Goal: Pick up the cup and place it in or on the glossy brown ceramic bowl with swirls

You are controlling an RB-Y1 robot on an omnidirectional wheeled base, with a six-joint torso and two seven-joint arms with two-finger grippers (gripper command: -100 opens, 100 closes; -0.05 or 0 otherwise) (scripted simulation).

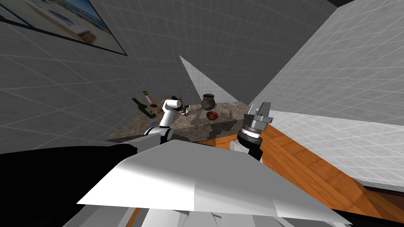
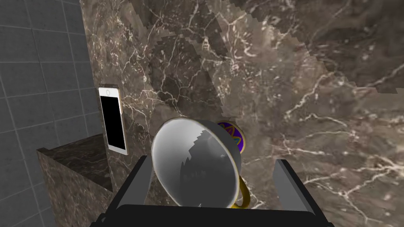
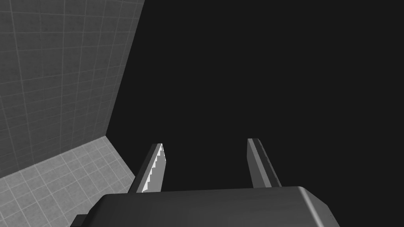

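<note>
A cup (image 2: 197, 169) with a pale grey inside, a gold handle and a purple pattern on its outside sits on the brown marble counter (image 2: 300, 98), its mouth facing my left hand. My left gripper (image 2: 213, 159) is open around it. One finger lies against the cup's side and the other finger (image 2: 290, 183) stands apart from it. In the head view the left gripper (image 1: 184, 109) hovers over the counter, a little to the left of the glossy brown bowl (image 1: 212, 115). My right gripper (image 1: 263, 108) is raised past the counter's right end, open and empty (image 3: 205, 142).
A white phone (image 2: 112, 118) lies on the counter near the cup. A dark round pot (image 1: 208, 101) stands behind the bowl. A green bottle (image 1: 143, 107) and a pink vase (image 1: 151, 102) are at the counter's left. Orange wood floor (image 1: 300, 157) runs along the right.
</note>
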